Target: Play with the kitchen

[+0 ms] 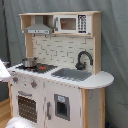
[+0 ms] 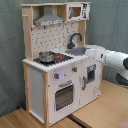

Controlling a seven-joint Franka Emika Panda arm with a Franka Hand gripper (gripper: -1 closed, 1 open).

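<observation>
In the first exterior view, the kitchen (image 1: 60,75) fills most of the frame, standing before a grey curtain (image 1: 115,45). At the first exterior view's left edge a white part of the arm (image 1: 3,70) shows just beside the worktop's end. On the hob sits a small metal pot (image 1: 29,62), with a red ring (image 1: 44,67) just to its right. Above them hangs the grey hood (image 1: 38,26), and further right on the top shelf sits a toy microwave (image 1: 71,23). Below the hob is the oven door (image 1: 26,107). The sink (image 1: 71,74) lies to the right of the hob, and the black faucet (image 1: 83,59) rises behind it against the tile-patterned back.

In the second exterior view, the kitchen (image 2: 50,95) stands on a light wooden tabletop (image 2: 100,112), with the pot (image 2: 46,56) on the hob at the left and the faucet (image 2: 74,39) further right. The white arm (image 2: 111,58) reaches in from the second exterior view's right, and its end effector (image 2: 89,51) sits at the worktop's right end, near the sink. Whether its fingers are parted or closed I cannot tell.
</observation>
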